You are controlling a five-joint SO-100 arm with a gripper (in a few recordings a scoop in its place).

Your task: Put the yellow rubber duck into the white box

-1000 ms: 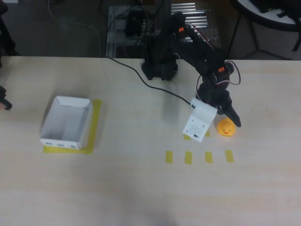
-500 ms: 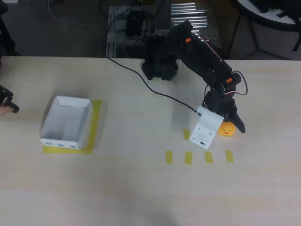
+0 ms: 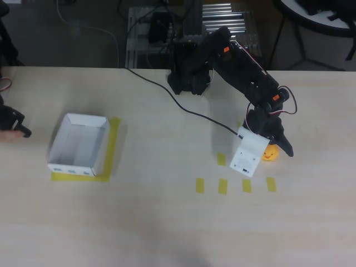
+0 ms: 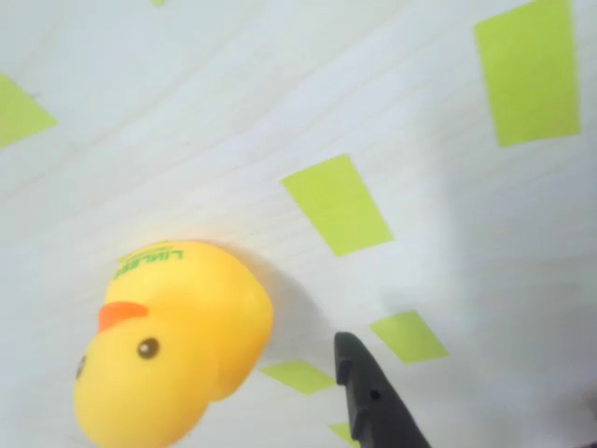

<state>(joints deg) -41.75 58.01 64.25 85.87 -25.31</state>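
The yellow rubber duck (image 3: 271, 154) lies on the table at the right, partly covered in the overhead view by the black arm's white block (image 3: 247, 156). My gripper (image 3: 277, 151) hangs low over the duck and is open, with one black finger (image 3: 287, 148) just to the duck's right. In the wrist view the duck (image 4: 173, 345) sits upright at lower left, and one dark fingertip (image 4: 368, 401) stands a little apart to its right. The white box (image 3: 58, 143) sits far to the left, with nothing inside.
A row of several small yellow tape marks (image 3: 223, 186) lies just in front of the duck. Yellow tape (image 3: 113, 146) borders the box. The arm's base (image 3: 189, 78) and a black cable (image 3: 183, 108) are at the table's far edge.
The arm has swung further right and forward and come down over the duck. Its white block now hides part of the duck, which has barely shifted.
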